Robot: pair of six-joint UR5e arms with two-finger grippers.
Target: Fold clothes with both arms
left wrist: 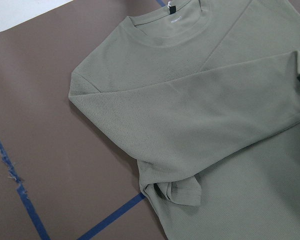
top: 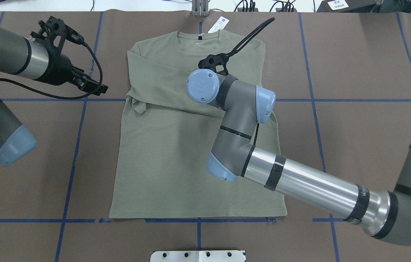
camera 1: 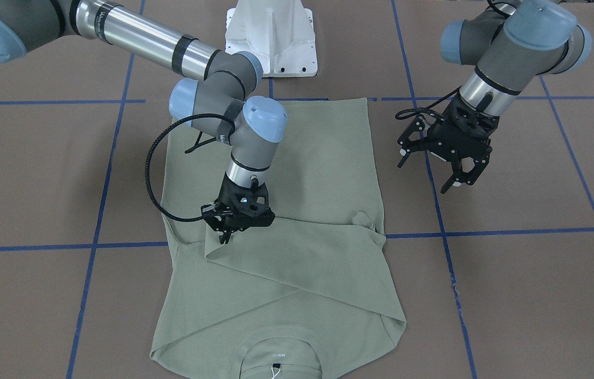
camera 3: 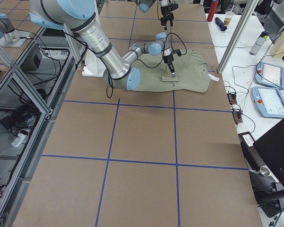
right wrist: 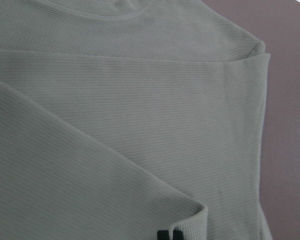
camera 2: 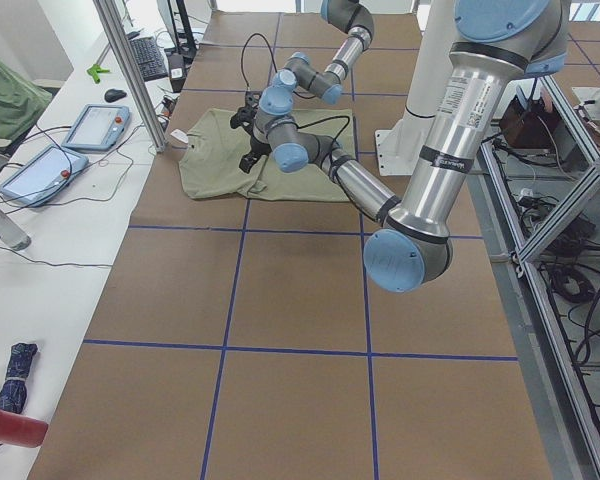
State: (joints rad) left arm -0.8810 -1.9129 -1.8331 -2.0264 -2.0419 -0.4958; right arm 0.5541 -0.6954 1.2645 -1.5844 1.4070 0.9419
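Collar (camera 1: 281,351) and white hang tag (camera 1: 275,371) sit at 6 o'clock in the front-facing view, with the hem at 12. The sage-green shirt (camera 1: 323,158) lies flat on the brown table (camera 1: 512,295), both sleeves crossed over the chest. At about 9 o'clock of the shirt's middle, the right gripper (camera 1: 224,237) stands tip-down on the upper sleeve cuff (camera 1: 214,250). Its fingers are pressed together on the cuff's edge, and its wrist view shows the black fingertips (right wrist: 162,235) right at that edge. The left gripper (camera 1: 431,171) hangs over bare table off the shirt's 2 o'clock side, fingers spread and holding nothing.

Several risks follow from this. The pinch may have caught the layer beneath, so a lift would likely drag the lower sleeve and undo the crossing. A one-sided pull, with the other gripper well away from the cloth, could skew the body off square. The bunched cuff (camera 1: 365,220) at the 3 o'clock edge lies just inside the side line and may spoil the next fold. The black cable (camera 1: 148,173) loops low near the shirt's edge and could snag the cloth.
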